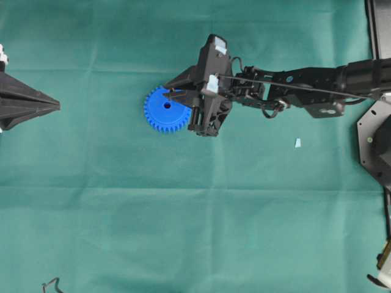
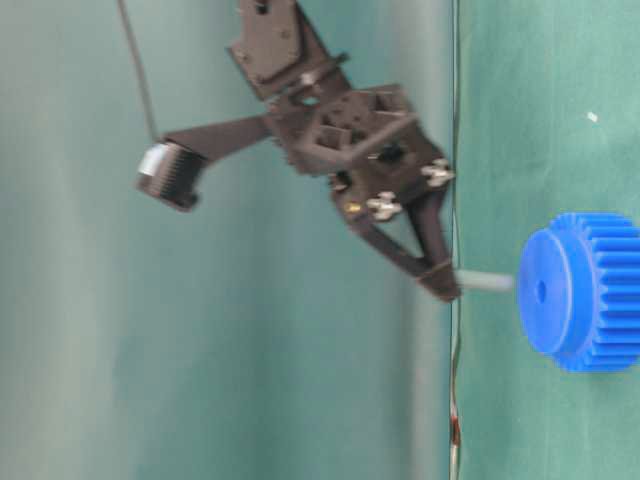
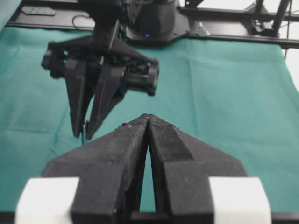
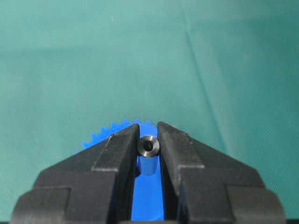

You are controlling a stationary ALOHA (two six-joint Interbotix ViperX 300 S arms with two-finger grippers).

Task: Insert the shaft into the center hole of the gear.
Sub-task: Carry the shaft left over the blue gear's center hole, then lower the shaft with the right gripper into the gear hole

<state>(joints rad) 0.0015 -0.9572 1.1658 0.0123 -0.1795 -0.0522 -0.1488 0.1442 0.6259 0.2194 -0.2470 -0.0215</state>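
The blue gear (image 1: pixel 160 113) lies flat on the green cloth, its center hole (image 1: pixel 167 105) showing as a dark dot. My right gripper (image 1: pixel 169 90) hangs over the gear's far edge, shut on the shaft (image 4: pixel 149 145), a small silvery pin seen end-on between the fingers. In the table-level view the shaft (image 2: pixel 486 282) points from the right gripper (image 2: pixel 446 287) at the gear (image 2: pixel 590 292), its free end close to the face near the center hole (image 2: pixel 541 292); contact cannot be told. My left gripper (image 1: pixel 57 107) stays shut and empty at the far left, also seen as the left gripper (image 3: pixel 148 116).
A small pale blue scrap (image 1: pixel 297 143) lies on the cloth right of the gear. Black arm bases and frame (image 1: pixel 376 143) stand along the right edge. A dark cable end (image 1: pixel 52 284) shows at the bottom left. The right arm (image 1: pixel 305 85) stretches in from the right.
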